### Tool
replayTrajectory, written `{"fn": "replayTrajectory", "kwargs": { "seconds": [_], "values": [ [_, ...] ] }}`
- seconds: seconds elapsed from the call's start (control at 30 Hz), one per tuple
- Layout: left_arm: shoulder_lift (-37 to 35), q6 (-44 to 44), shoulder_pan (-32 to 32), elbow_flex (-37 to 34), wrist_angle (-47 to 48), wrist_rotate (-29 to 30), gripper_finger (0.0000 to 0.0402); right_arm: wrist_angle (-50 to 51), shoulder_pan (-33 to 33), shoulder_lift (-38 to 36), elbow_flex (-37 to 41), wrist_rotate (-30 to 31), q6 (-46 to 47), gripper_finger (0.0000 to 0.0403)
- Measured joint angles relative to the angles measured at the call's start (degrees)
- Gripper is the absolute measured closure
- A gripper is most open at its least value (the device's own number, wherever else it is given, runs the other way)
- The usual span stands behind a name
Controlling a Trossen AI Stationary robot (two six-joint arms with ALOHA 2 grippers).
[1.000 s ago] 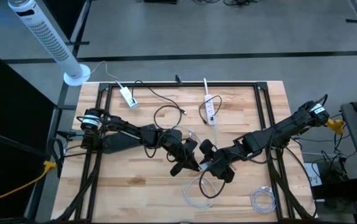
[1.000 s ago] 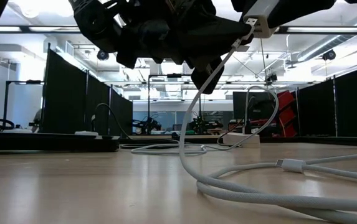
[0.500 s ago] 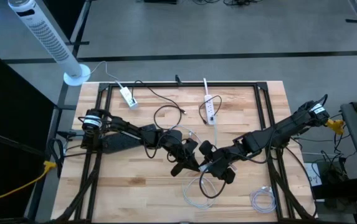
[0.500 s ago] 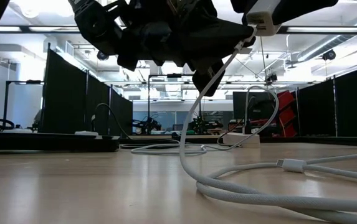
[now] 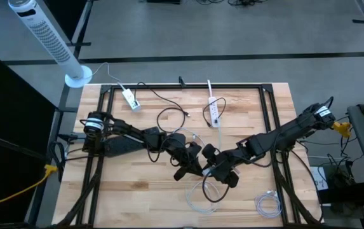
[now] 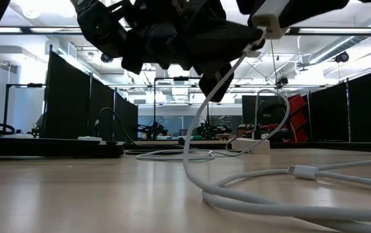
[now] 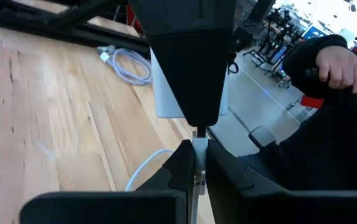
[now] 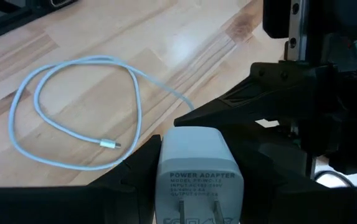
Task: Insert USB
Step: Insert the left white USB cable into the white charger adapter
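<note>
Above the table's middle my two grippers meet tip to tip. My right gripper (image 5: 216, 166) is shut on a white power adapter (image 8: 197, 171), which also shows as the adapter (image 6: 267, 19) in the low view. My left gripper (image 5: 194, 162) is shut on the USB plug (image 7: 199, 148) of a white cable (image 6: 198, 123). The plug's tip stands right at the adapter's (image 7: 166, 93) face; whether it is inside the port is hidden. The cable hangs down from the plug, and its loop (image 5: 202, 194) lies on the wood. My left gripper pinches the USB plug (image 7: 199, 152) between its two fingertips (image 7: 183, 163), with the plug's tip sticking out ahead toward the adapter. The fingers come roughly level from the table's left. The plug is clear of the table and the cable hangs slack below it. My right gripper pinches the adapter by two opposite sides (image 8: 164, 168) between its two fingers (image 8: 128, 180). The prong end with the label faces back toward the wrist. The fingers come from the table's right, and the adapter is held clear of the table.
A white power strip (image 5: 215, 113) lies at the far middle and a second white adapter (image 5: 129, 98) at the far left, both with thin cords. A small coiled cable (image 5: 267, 204) lies near the right front. A person's hand (image 7: 337, 65) shows beyond the table.
In the low view the adapter in my right gripper has crept up a little, and the hanging cable has swung slightly with it. Both holds have stayed as they were.
</note>
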State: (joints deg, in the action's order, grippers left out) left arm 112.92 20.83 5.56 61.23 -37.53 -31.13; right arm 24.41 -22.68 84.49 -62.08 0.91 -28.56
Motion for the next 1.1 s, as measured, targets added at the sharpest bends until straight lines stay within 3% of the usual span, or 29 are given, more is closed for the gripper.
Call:
{"fn": "replayTrajectory", "kwargs": {
  "seconds": [0.2,1.0,1.1],
  "values": [
    [0.14,0.21,-0.02,-0.11,1.21,0.21,0.0384,-1.57,0.05,3.01,-0.12,0.07,-2.14,0.0262],
    [0.07,-1.8,0.02,-0.11,-0.29,0.13,0.0384,-2.21,0.04,2.86,-0.48,0.54,0.05,0.0262],
    [0.02,0.1,0.02,-0.11,-0.55,0.38,0.0369,-2.28,0.04,2.75,-0.48,0.59,0.22,0.0262]
  ]
}}
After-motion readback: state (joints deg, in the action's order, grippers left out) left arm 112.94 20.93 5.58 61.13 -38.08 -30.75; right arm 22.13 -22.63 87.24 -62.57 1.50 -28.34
